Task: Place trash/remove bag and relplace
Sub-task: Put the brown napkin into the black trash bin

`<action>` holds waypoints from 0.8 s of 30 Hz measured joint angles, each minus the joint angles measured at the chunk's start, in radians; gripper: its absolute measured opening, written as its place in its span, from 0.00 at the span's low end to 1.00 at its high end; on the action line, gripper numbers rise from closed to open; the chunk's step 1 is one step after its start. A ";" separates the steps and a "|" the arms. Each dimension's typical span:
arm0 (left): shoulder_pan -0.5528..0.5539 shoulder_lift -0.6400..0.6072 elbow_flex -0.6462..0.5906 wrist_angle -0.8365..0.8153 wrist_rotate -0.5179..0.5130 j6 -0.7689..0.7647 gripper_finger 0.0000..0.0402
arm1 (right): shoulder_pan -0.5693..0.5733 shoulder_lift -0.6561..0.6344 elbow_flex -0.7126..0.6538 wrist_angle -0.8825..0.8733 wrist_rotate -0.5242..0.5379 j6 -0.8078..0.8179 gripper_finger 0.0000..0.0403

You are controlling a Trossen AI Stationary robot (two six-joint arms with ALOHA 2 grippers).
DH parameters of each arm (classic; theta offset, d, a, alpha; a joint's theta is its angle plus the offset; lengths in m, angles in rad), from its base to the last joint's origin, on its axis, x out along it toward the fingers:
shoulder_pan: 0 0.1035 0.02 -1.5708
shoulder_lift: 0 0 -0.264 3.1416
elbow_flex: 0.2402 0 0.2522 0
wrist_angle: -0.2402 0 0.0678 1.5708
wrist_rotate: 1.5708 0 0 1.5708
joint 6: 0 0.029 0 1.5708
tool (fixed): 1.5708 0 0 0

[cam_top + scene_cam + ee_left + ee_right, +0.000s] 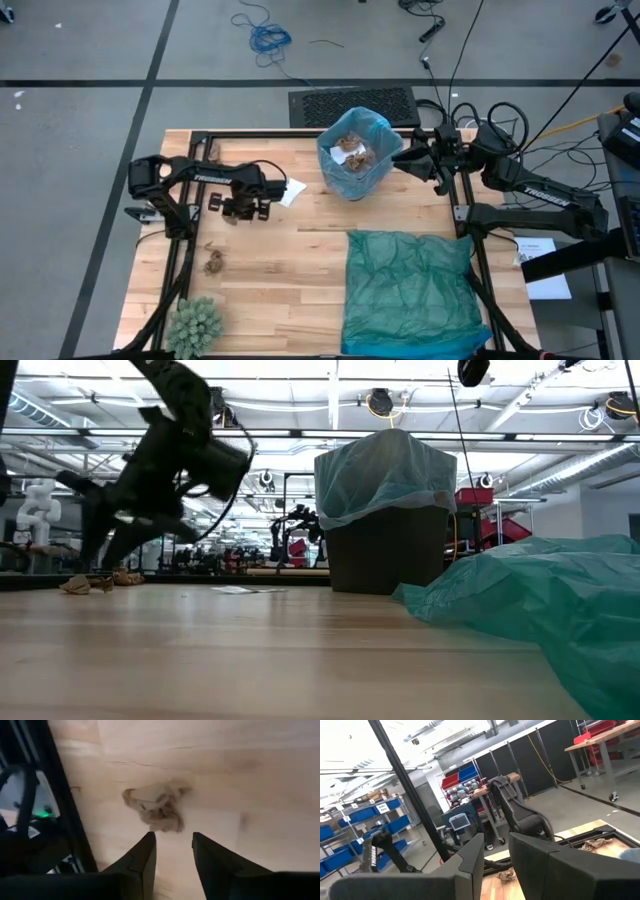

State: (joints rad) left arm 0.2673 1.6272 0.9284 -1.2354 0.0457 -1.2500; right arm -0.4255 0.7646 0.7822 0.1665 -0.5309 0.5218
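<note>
My left gripper (pixel 240 208) (pixel 173 837) hangs open over the table's left part. Its fingers point down at a brown paper wad (pixel 157 807) (pixel 232 218) lying on the wood just beyond their tips, untouched. A second brown wad (pixel 213 262) lies nearer the near edge, and a white scrap (pixel 293 192) lies right of the gripper. The dark bin with its light blue liner (pixel 353 152) (pixel 385 470) stands at the far middle, with brown wads inside and the liner folded over its rim. My right gripper (pixel 402 158) (pixel 496 840) waits open beside the bin's right side.
A darker teal-green bag (pixel 410 290) (pixel 540 590) lies spread over the table's near right part. A green spiky ball (pixel 193 325) sits at the near left corner. Black frame rails (pixel 180 250) run along the table's left and right sides. Bare wood (pixel 290 280) shows in the middle.
</note>
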 joint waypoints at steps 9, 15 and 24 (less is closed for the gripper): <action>0.043 -0.001 -0.135 0.156 0.003 0.014 0.35 | 0.000 0.000 0.000 0.000 0.001 0.013 0.21; 0.038 -0.007 -0.182 0.241 0.008 0.032 0.31 | 0.000 0.000 0.000 -0.001 0.004 0.016 0.21; -0.029 -0.067 -0.087 0.304 -0.023 0.018 0.02 | -0.001 0.000 0.000 -0.006 0.013 0.012 0.21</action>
State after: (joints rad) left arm 0.2381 1.5602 0.8415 -0.9312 0.0222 -1.2320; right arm -0.4263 0.7643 0.7821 0.1610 -0.5181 0.5334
